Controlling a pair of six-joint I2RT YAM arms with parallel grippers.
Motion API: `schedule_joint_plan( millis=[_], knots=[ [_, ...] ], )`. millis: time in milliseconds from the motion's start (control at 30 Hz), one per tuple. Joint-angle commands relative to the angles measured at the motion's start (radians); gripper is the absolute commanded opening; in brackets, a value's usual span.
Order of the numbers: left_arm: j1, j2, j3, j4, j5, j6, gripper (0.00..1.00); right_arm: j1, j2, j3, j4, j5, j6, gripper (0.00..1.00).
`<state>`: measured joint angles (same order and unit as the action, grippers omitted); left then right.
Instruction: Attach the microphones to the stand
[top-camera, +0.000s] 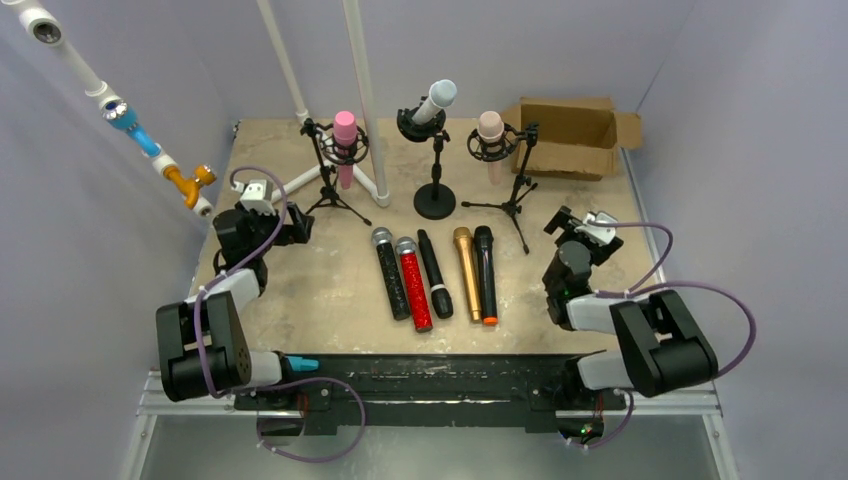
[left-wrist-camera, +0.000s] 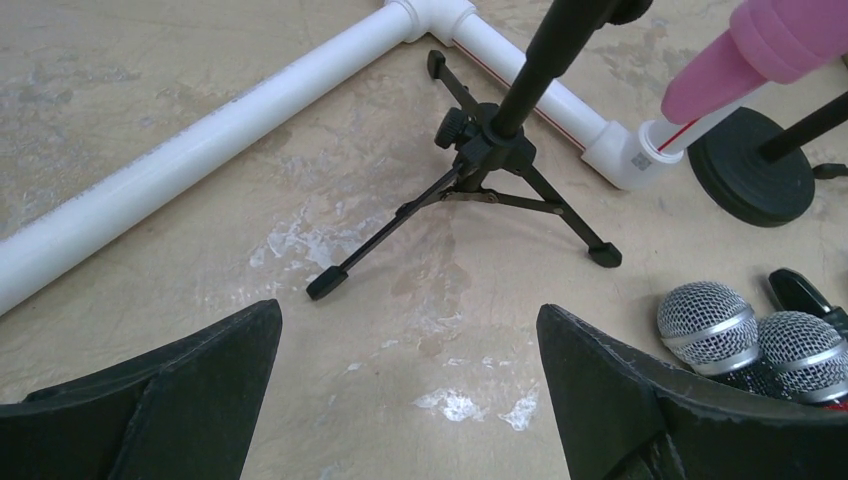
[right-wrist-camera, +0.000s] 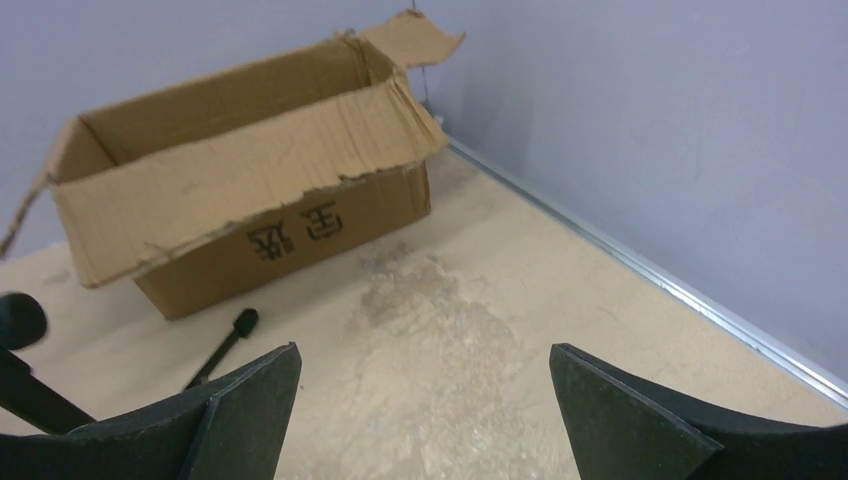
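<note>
Five loose microphones (top-camera: 432, 272) lie packed side by side at the centre of the table (top-camera: 320, 310). At twelve o'clock from them, three stands (top-camera: 435, 190) each carry a microphone already. The left gripper (left-wrist-camera: 410, 308), at ten o'clock, and the right gripper (right-wrist-camera: 425, 350), at three o'clock, both gape wide, empty. A grip on one microphone may shove its neighbours rolling; a reaching arm could clip a tripod leg (left-wrist-camera: 390, 225) and topple a loaded stand.

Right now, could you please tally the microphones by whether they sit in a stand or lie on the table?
In stands: 3 (pink mic, white mic, peach mic)
On the table: 5 (black glitter mic, red glitter mic, plain black mic, gold mic, orange-tipped black mic)
Total: 8
</note>
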<state>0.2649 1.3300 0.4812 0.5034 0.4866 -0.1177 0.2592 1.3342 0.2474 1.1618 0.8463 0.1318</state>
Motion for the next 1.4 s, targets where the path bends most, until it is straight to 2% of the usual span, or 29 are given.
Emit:
schedule_joint_plan(
  millis=[0, 67, 167, 233, 267, 300, 333, 367, 400, 433, 500, 567, 600, 667, 733, 800, 1367],
  knots=[
    [-0.026, 0.029, 0.019, 0.11, -0.041, -0.023, 1.0, -0.012, 0.089, -0.01, 0.158, 0.019, 0.007, 0.99],
    [-0.043, 0.033, 0.02, 0.116, -0.052, -0.009, 1.0, -0.014, 0.128, -0.003, 0.242, -0.019, -0.06, 0.99],
    [-0.083, 0.012, -0.021, 0.164, -0.077, 0.037, 1.0, -0.013, 0.147, -0.02, 0.295, -0.195, -0.116, 0.99],
    [-0.174, -0.016, -0.107, 0.258, -0.173, 0.133, 1.0, -0.015, 0.158, -0.065, 0.383, -0.255, -0.127, 0.99],
    [-0.23, -0.01, -0.168, 0.359, -0.238, 0.185, 1.0, -0.015, 0.174, -0.079, 0.38, -0.288, -0.119, 0.99],
    [-0.251, 0.026, -0.217, 0.516, -0.272, 0.178, 1.0, -0.016, 0.219, -0.077, 0.462, -0.286, -0.168, 0.99],
    [-0.251, 0.037, -0.219, 0.54, -0.281, 0.172, 1.0, -0.016, 0.242, -0.063, 0.476, -0.279, -0.19, 0.99],
    [-0.249, 0.005, -0.172, 0.39, -0.289, 0.174, 1.0, -0.018, 0.222, -0.051, 0.397, -0.286, -0.157, 0.99],
    [-0.228, 0.01, -0.15, 0.347, -0.258, 0.157, 1.0, -0.027, 0.199, -0.027, 0.317, -0.29, -0.126, 0.99],
    [-0.21, 0.041, -0.161, 0.435, -0.233, 0.135, 1.0, -0.042, 0.2, -0.006, 0.27, -0.304, -0.101, 0.99],
    [-0.208, 0.013, -0.142, 0.34, -0.236, 0.145, 1.0, -0.08, 0.201, 0.036, 0.208, -0.337, -0.081, 0.99],
    [-0.209, 0.036, -0.16, 0.419, -0.233, 0.136, 1.0, -0.121, 0.183, 0.055, 0.113, -0.373, -0.026, 0.99],
    [-0.209, 0.015, -0.154, 0.37, -0.236, 0.143, 1.0, -0.125, 0.189, 0.052, 0.132, -0.379, -0.025, 0.99],
    [-0.209, 0.027, -0.17, 0.429, -0.234, 0.137, 1.0, -0.127, 0.185, 0.044, 0.153, -0.38, -0.036, 0.99],
    [-0.209, 0.012, -0.167, 0.392, -0.236, 0.139, 1.0, -0.127, 0.179, 0.033, 0.162, -0.381, -0.036, 0.99],
    [-0.21, 0.025, -0.173, 0.432, -0.235, 0.136, 1.0, -0.127, 0.183, 0.031, 0.18, -0.381, -0.043, 0.99],
    [-0.209, 0.022, -0.17, 0.42, -0.237, 0.136, 1.0, -0.127, 0.181, 0.032, 0.179, -0.38, -0.043, 0.99]
  ],
)
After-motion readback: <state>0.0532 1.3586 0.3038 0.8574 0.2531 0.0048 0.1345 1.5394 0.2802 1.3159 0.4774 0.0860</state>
